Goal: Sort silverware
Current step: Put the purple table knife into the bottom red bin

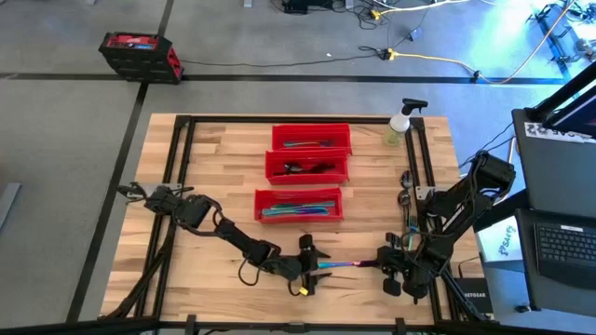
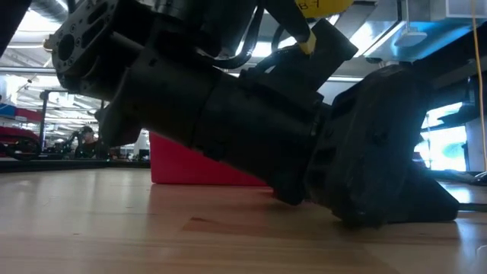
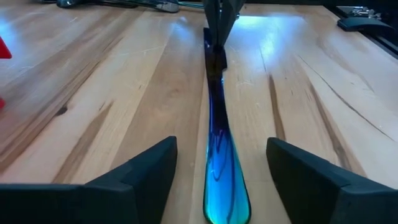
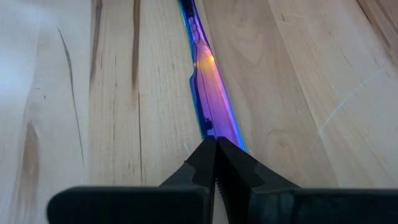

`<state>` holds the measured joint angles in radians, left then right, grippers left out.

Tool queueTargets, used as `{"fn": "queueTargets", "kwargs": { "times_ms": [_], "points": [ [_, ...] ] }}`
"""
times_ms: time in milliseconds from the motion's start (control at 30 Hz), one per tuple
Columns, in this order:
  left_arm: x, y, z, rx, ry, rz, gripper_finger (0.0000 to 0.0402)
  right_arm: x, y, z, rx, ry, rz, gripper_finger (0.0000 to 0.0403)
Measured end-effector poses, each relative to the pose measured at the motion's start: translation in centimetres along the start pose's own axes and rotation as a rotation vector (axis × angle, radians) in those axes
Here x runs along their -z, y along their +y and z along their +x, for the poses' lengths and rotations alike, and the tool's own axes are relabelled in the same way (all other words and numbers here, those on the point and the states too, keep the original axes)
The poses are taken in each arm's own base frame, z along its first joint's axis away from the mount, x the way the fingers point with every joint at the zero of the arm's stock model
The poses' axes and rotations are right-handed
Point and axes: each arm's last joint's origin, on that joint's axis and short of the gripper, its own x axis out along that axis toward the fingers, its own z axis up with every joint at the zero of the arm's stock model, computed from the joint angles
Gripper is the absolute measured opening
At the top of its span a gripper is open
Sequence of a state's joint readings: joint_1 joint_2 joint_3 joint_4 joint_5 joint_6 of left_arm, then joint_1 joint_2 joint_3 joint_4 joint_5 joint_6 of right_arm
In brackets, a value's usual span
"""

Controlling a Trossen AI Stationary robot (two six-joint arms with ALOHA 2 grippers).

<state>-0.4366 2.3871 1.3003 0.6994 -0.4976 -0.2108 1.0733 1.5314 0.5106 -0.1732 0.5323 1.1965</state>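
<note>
At the high view's lower centre, an iridescent knife (image 1: pixel 341 266) is pinched by the right gripper (image 1: pixel 384 263) and apparently offered for handover, and the spread fingers of the left gripper (image 1: pixel 312 267) straddle its free end without closing on it.

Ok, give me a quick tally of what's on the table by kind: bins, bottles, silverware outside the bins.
Red bins: 3
Spray bottle: 1
Iridescent piece near the front edge: 1
Loose silverware by the right arm: a few, too small to count
Total counted: 5
</note>
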Motion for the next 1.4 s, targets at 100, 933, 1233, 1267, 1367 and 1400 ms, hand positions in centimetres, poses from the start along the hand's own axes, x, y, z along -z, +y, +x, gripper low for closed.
{"fn": "queueTargets", "kwargs": {
  "times_ms": [100, 933, 1233, 1267, 1367, 1400],
  "points": [
    [0.12, 0.1, 0.03, -0.008, 0.016, -0.002, 0.0236, 0.0, 0.0, 0.0, 0.0, 0.0, 0.0, 0.0],
    [0.13, 0.09, -0.03, -0.024, 0.002, 0.007, 0.0187, 0.0, 0.01, 0.0, -0.001, 0.0, 0.003, 0.0],
    [0.19, 0.07, -0.02, -0.013, 0.008, 0.013, 0.0113, 0.0, 0.01, 0.0, -0.001, 0.0, 0.003, 0.0],
    [0.2, 0.06, -0.02, -0.012, 0.009, 0.014, 0.011, 0.0, 0.01, 0.0, -0.001, 0.0, 0.003, 0.0],
    [0.21, 0.06, -0.02, -0.01, 0.01, 0.012, 0.0095, 0.0, 0.01, 0.0, -0.001, 0.0, 0.003, 0.0],
    [0.21, 0.05, -0.02, -0.007, 0.011, 0.012, 0.009, 0.0, 0.01, 0.0, -0.001, 0.0, 0.002, 0.0]
  ]
}}
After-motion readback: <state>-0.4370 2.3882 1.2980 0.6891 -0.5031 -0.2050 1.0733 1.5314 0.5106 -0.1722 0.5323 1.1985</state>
